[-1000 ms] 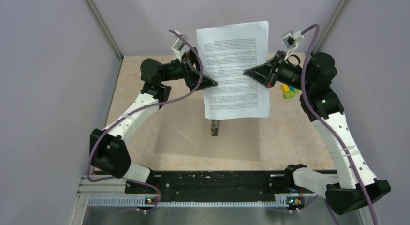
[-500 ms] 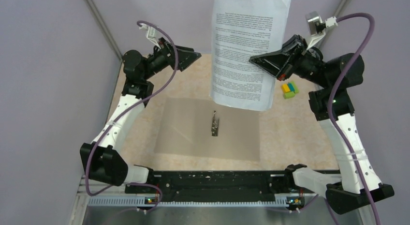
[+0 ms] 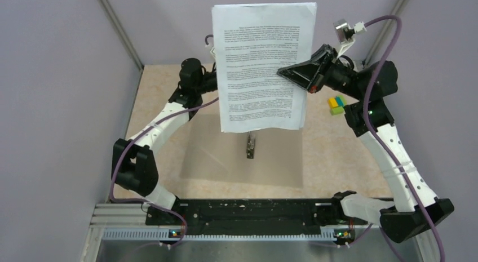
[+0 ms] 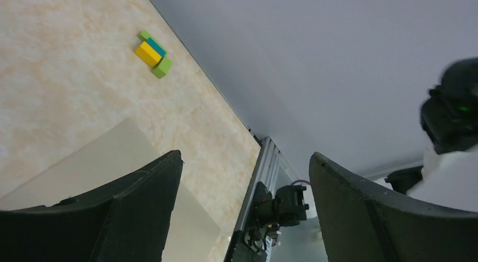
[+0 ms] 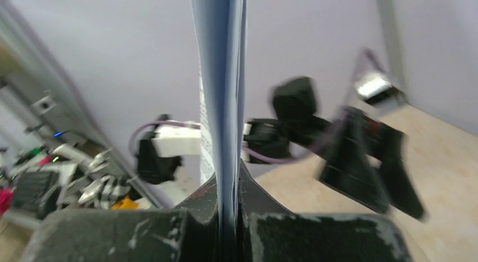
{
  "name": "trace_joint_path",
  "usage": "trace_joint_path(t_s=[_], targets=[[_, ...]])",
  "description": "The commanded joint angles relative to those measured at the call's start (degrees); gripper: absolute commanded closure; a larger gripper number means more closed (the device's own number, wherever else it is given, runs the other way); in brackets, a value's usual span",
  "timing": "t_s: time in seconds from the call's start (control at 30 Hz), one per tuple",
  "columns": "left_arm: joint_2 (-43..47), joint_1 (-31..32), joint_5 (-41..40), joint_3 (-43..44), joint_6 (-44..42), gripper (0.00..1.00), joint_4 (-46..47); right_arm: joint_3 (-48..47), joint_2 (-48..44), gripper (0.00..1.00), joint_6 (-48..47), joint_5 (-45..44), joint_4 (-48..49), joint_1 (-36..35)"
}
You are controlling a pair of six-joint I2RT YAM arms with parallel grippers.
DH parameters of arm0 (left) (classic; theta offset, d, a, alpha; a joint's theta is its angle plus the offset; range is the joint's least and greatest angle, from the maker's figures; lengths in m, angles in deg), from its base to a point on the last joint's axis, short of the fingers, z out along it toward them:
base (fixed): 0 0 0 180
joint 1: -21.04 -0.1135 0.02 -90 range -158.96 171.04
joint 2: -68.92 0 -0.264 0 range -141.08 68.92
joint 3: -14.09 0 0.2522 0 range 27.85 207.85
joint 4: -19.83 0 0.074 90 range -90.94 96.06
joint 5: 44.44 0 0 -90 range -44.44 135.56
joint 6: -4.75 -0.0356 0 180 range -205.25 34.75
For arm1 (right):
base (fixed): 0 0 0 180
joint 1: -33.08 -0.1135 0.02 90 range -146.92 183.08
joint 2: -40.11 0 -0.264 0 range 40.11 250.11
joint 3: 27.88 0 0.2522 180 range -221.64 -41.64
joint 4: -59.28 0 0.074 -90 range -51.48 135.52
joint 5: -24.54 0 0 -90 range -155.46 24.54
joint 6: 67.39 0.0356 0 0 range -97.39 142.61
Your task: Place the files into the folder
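left pincer (image 4: 245, 158): fingers apart, nothing between them; from above it's hidden behind the papers (image 3: 262, 65). papers hang upright in the air, spreading left from the right pincer (image 3: 286, 74), which is clamped tight on their right edge. folder (image 3: 242, 155) lies flat and open on the surface (image 3: 338, 155), below both pincers, metal clip (image 3: 250, 146) showing. coloured blocks (image 3: 336, 105) sit on the surface right of the right pincer, apart from the folder.
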State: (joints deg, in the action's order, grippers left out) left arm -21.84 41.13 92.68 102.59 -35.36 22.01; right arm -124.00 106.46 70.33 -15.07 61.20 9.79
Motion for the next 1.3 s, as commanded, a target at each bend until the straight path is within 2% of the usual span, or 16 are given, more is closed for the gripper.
trace_joint_path(t_s=[0.0, 0.07, 0.17, 0.43, 0.53, 0.8, 1.03, 1.13, 1.27], targets=[[6.86, 0.38, 2.84, -5.58, 3.65, 0.14, 11.09, 12.24, -1.46, 1.00, -1.18, -5.94, -4.83, 8.43], [8.18, 0.67, 3.83, -7.38, 4.60, 0.17, 12.32, 16.03, -1.80, 1.00, -6.77, -8.93, -10.64, 8.81], [9.84, 1.44, 3.35, -10.47, 4.60, 0.21, 13.31, 22.95, -2.15, 1.00, -8.62, -11.62, -11.13, 8.88], [6.32, 6.86, -1.12, -20.81, 5.12, 0.32, 17.25, 38.51, -1.82, 1.00, -8.40, -12.28, -4.28, 8.79], [3.82, 8.30, -4.46, -22.14, 3.41, 0.36, 15.34, 42.88, -0.89, 1.00, -8.57, -12.85, -1.65, 8.80], [-5.04, 9.30, -9.18, -26.06, 3.54, 0.44, 16.24, 51.71, 7.73, 1.00, -8.52, -15.31, 6.22, 6.69], [-6.99, 9.34, -18.47, -25.70, -0.54, 0.55, 3.12, 53.06, 13.78, 1.00, -11.54, -23.38, 4.86, 5.14], [-5.42, 9.32, -24.36, -25.83, -2.41, 0.55, -2.17, 52.72, 14.28, 1.00, -13.08, -26.74, 2.78, 4.38], [-5.08, 9.31, -28.38, -24.47, -4.47, 0.54, -8.20, 51.49, 15.40, 1.00, -15.10, -30.20, 0.57, 2.81]])
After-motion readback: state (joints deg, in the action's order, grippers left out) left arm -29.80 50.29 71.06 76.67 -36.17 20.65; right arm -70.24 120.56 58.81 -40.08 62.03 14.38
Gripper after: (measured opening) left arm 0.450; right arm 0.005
